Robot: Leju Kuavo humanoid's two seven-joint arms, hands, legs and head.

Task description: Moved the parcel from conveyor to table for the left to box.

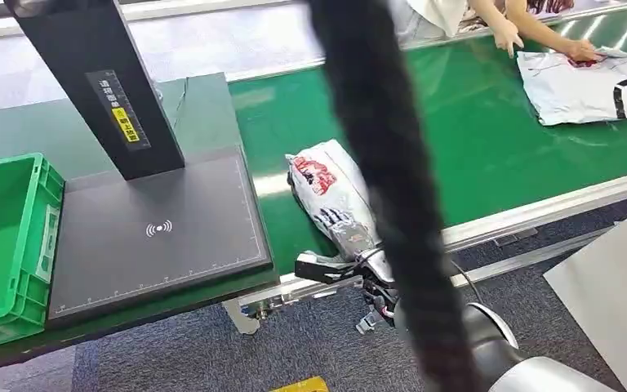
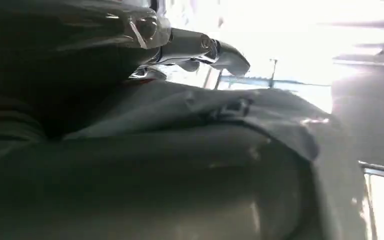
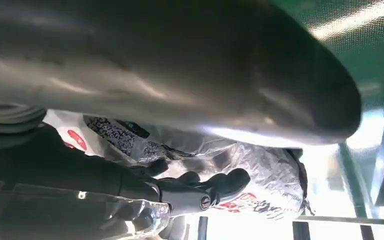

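Observation:
A white plastic parcel with red and black print lies on the green conveyor belt, close to its near rail. My right hand is at the parcel's near end, by the belt's edge. In the right wrist view the parcel sits between the thick thumb and the dark fingers, which reach along its other side, so the hand grips it. My left hand appears in the left wrist view with a grey-white plastic parcel between its thumb and fingers.
A black scanning pad with a black post stands left of the belt, and a green crate sits further left. A person's hands handle another white parcel far right. A black cable crosses the view.

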